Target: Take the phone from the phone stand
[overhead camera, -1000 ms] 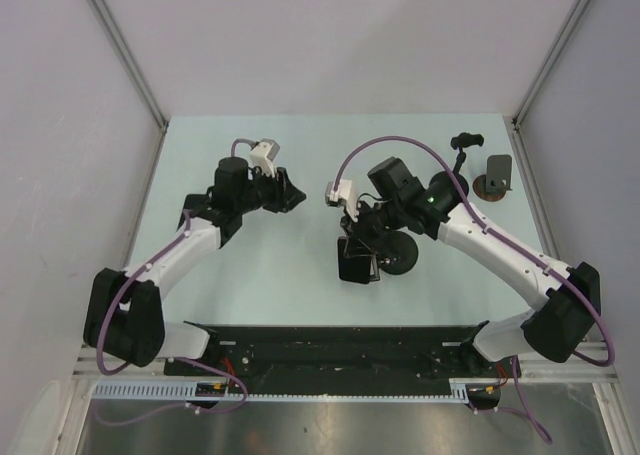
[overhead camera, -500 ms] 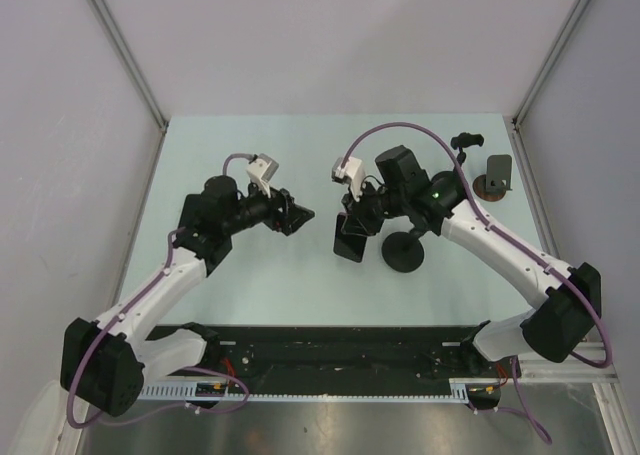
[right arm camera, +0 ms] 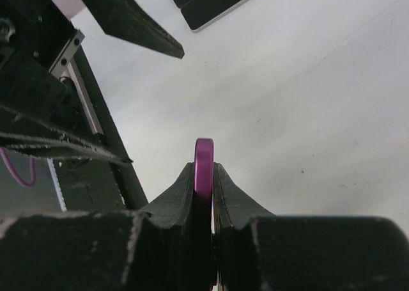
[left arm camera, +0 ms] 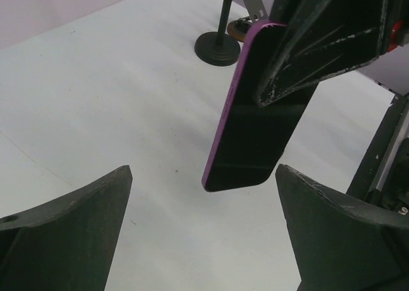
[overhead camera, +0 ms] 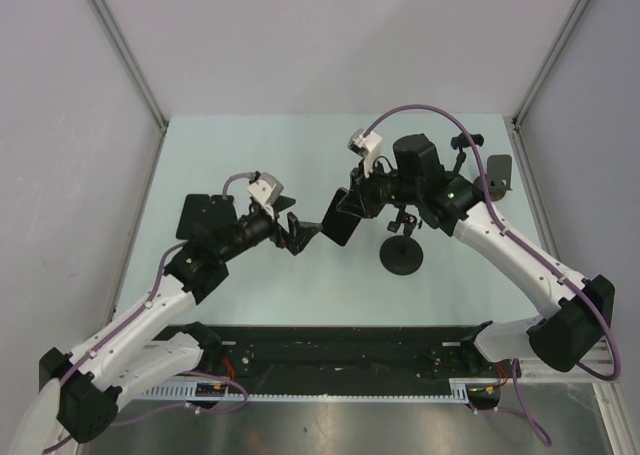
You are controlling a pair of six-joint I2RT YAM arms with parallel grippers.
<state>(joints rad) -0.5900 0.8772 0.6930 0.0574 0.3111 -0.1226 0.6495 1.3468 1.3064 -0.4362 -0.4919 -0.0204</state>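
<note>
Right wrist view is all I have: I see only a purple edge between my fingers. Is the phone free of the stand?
Observer: Yes. From above, the phone hangs in the air in the right gripper, apart from the stand, which stands alone on the table.
Operator: Where is the left gripper?
Observer: The left gripper is open, close beside the phone's lower end. Its own camera shows that end free between the jaws, touching neither.
Operator: Which side of the phone faces it?
Observer: A dark flat face, with the purple edge on the left of that picture.
</note>
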